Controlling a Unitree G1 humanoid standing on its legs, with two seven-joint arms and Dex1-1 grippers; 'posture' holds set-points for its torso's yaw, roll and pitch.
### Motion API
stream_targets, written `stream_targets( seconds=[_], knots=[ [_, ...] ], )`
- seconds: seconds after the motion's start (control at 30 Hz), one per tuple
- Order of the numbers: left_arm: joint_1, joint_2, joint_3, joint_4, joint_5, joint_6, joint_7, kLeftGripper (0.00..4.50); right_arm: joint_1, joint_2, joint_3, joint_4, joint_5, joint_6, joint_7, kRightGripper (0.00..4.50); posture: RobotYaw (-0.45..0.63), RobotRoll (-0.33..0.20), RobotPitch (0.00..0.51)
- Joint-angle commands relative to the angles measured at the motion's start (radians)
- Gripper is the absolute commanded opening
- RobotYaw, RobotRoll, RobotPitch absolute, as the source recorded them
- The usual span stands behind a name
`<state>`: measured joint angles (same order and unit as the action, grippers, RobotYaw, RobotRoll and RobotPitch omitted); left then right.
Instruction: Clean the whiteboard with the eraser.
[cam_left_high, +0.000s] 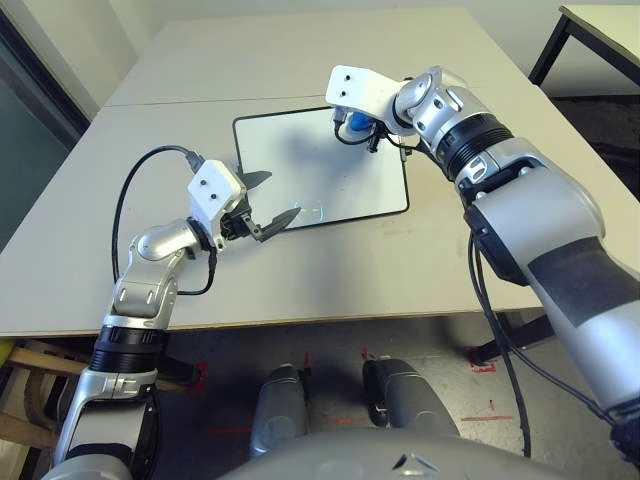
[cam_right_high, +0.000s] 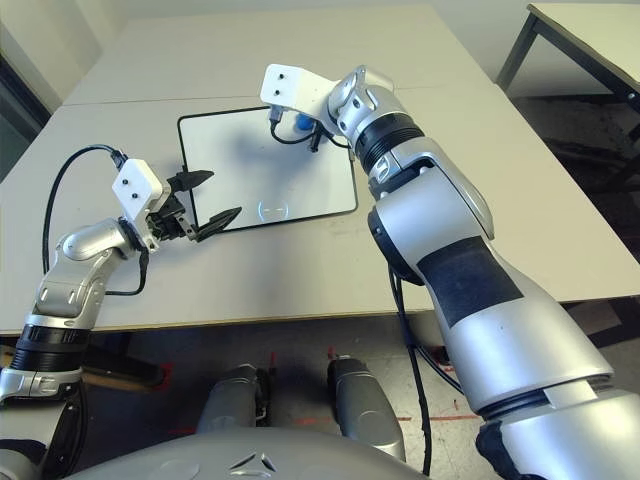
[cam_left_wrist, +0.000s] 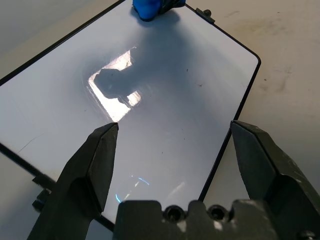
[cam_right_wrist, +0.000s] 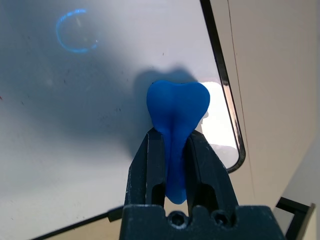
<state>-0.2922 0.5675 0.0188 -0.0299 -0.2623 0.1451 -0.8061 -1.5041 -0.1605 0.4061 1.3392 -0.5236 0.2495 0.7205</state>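
Two black fingers of the left hand (cam_left_high: 268, 203) stand wide apart and hold nothing, poised over the whiteboard's (cam_left_high: 320, 165) near left corner. That board, a glossy white rectangle with a thin black frame and rounded corners, lies flat on the pale surface (cam_left_high: 420, 250). Farther along, at the board's far right corner, the right hand (cam_right_wrist: 172, 155) is clamped on the eraser (cam_right_wrist: 176, 107), a smooth bright blue bone-shaped block whose rounded end hangs above the board; its gripped end is hidden between the fingers.
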Motion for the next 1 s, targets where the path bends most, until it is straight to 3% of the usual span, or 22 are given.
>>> stream_targets(
  seconds=[0.03, 0.5, 1.0],
  knots=[
    [0.0, -0.001, -0.013, -0.016, 0.009, 0.005, -0.002, 4.5, 0.044, -0.028, 0.023, 0.029, -0.026, 0.021, 0.017, 0.34, 0.01, 0.0, 0.071],
    [-0.015, 0.0, -0.015, -0.019, 0.004, 0.017, -0.008, 4.5, 0.092, -0.088, 0.024, 0.027, -0.018, 0.042, 0.039, 0.34, -0.01, 0.0, 0.071],
    [-0.019, -0.007, -0.022, -0.04, 0.001, 0.038, -0.003, 4.5, 0.012, 0.003, -0.222, 0.013, 0.187, 0.169, -0.058, 0.34, 0.0, 0.0, 0.072]
  ],
)
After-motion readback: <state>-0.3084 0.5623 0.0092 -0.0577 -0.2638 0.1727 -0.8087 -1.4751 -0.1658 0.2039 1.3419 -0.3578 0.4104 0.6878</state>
